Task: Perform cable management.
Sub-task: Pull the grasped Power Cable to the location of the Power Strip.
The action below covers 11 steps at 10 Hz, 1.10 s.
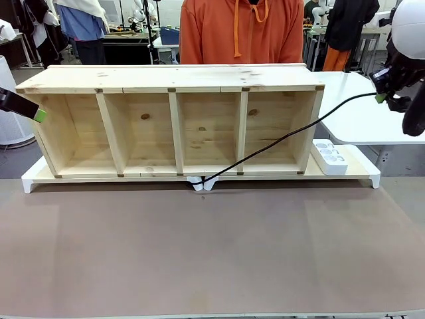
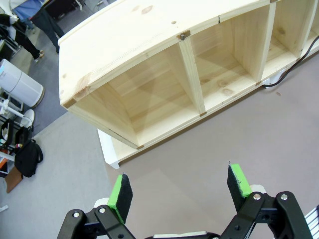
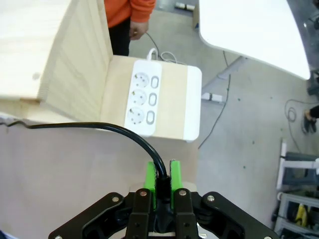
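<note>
The thin black cable (image 1: 279,139) climbs from the white feet under the middle of the front edge of the wooden shelf (image 1: 172,86), passing in front of the right-hand compartment, to my right gripper (image 1: 382,97). That gripper hangs above the table's right end, beyond the shelf. In the right wrist view the right gripper (image 3: 161,180) is shut on the cable (image 3: 99,127), which bends away to the left. My left gripper (image 1: 38,114) hovers by the shelf's left end. In its wrist view the left gripper (image 2: 179,186) is open, with nothing between the green pads.
A white power strip (image 1: 330,156) with three sockets lies on the board right of the shelf, also the power strip (image 3: 143,97) below my right gripper. A person in an orange top (image 1: 239,33) stands behind the shelf. A white table (image 1: 362,113) is at the far right.
</note>
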Available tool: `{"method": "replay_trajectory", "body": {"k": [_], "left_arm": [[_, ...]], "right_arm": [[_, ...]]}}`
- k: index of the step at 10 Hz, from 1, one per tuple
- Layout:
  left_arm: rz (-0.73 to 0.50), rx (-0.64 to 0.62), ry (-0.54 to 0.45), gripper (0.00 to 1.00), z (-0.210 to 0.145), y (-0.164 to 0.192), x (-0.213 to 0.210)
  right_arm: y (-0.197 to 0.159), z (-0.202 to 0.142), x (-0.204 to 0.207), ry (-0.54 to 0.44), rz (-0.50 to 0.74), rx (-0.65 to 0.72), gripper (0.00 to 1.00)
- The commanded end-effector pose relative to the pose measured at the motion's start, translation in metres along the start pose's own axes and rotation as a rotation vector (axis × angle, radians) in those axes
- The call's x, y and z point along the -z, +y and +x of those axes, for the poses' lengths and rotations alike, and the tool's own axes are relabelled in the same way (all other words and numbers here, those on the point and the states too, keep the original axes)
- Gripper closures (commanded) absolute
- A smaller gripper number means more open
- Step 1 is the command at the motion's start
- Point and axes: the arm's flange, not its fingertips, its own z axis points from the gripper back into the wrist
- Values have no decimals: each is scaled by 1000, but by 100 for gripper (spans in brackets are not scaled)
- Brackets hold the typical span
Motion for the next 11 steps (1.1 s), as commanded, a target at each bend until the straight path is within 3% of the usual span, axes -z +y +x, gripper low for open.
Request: {"method": "replay_trajectory", "body": {"k": [1, 11], "left_arm": [[1, -1, -6, 0, 1, 0, 1], [1, -1, -6, 0, 1, 0, 1]], "right_arm": [[-3, 22, 5, -30, -15, 65, 86], [13, 75, 61, 61, -6, 135, 86]]}}
